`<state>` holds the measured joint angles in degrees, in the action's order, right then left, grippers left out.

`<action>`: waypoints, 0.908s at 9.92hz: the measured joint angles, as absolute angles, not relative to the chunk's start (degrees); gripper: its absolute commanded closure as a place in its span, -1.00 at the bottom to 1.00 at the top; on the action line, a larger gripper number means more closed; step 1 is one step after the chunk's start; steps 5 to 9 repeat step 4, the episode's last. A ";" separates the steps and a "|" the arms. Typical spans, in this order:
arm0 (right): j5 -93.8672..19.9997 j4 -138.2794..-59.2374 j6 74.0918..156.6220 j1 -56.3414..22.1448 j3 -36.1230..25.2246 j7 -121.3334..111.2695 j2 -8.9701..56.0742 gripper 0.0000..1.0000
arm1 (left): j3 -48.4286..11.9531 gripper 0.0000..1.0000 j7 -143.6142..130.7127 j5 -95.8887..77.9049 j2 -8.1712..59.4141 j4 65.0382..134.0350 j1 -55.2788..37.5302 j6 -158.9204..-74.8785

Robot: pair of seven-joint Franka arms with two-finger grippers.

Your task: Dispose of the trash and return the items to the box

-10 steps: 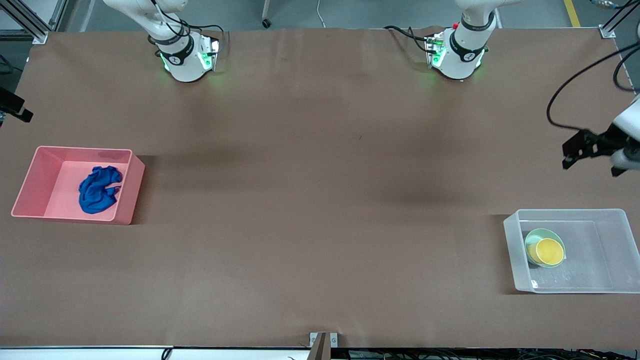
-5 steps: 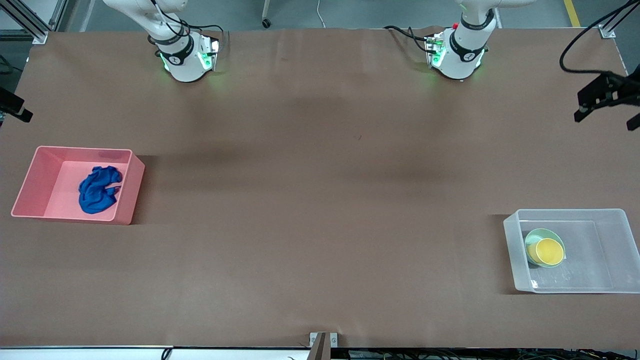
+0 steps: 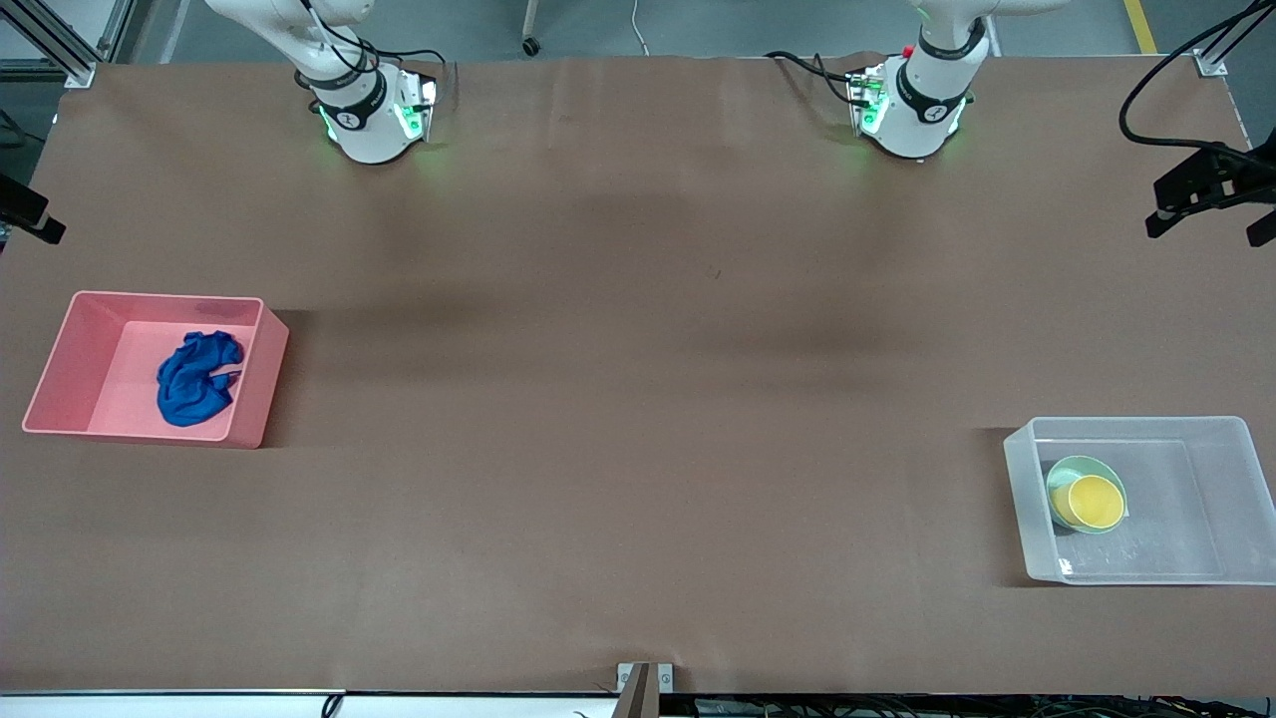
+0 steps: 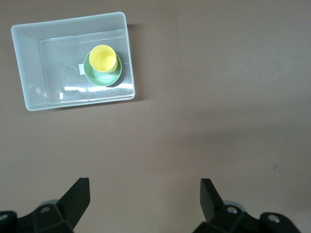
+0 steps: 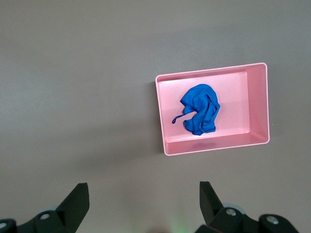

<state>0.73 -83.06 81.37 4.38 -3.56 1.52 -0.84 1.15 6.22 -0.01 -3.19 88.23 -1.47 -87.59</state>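
The blue trash (image 3: 194,377) lies crumpled in the pink bin (image 3: 60,359); it also shows in the right wrist view (image 5: 200,109). The yellow cup (image 3: 1095,501) stands in the mint-green bowl (image 3: 1072,467), inside the clear box (image 3: 1236,499). In the left wrist view the cup (image 4: 103,58), bowl (image 4: 99,77) and box (image 4: 29,73) show from high above. My left gripper (image 3: 1201,214) is open and empty, high over the table's edge at the left arm's end. My right gripper (image 5: 143,199) is open and empty, high over bare table; only a black tip (image 3: 30,214) shows in the front view.
A white sticker (image 4: 81,69) lies on the box's floor beside the bowl. The pink bin (image 5: 214,145) stands at the right arm's end of the brown table (image 3: 638,399). Both arm bases (image 3: 374,115) stand along the table's top edge.
My left gripper has risen and drawn away from over the table near the box toward the table's edge at the left arm's end. The right gripper, trash, cup and bowl have not moved.
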 measured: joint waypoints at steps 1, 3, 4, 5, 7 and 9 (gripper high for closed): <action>0.73 -83.06 81.37 4.38 -3.56 1.52 -0.84 -1.00 | 0.13 -1.00 4.76 0.73 -3.19 88.63 -1.48 -87.60; 0.73 -83.06 81.37 4.38 -3.56 1.52 -0.84 -1.00 | -1.05 -1.00 3.79 1.36 -3.17 88.82 -1.52 -87.60; 0.73 -83.06 81.37 4.38 -3.56 1.52 -0.84 -1.00 | -1.06 -1.00 3.72 1.40 -3.17 88.85 -1.49 -87.60; 0.73 -83.06 81.37 4.38 -3.56 1.52 -0.84 -1.00 | -1.06 -1.00 3.72 1.40 -3.17 88.85 -1.49 -87.60; 0.73 -83.06 81.37 4.38 -3.56 1.52 -0.84 -1.00 | -1.06 -1.00 3.72 1.40 -3.17 88.85 -1.49 -87.60; 0.73 -83.06 81.37 4.38 -3.56 1.52 -0.84 -1.00 | -1.06 -1.00 3.72 1.40 -3.17 88.85 -1.49 -87.60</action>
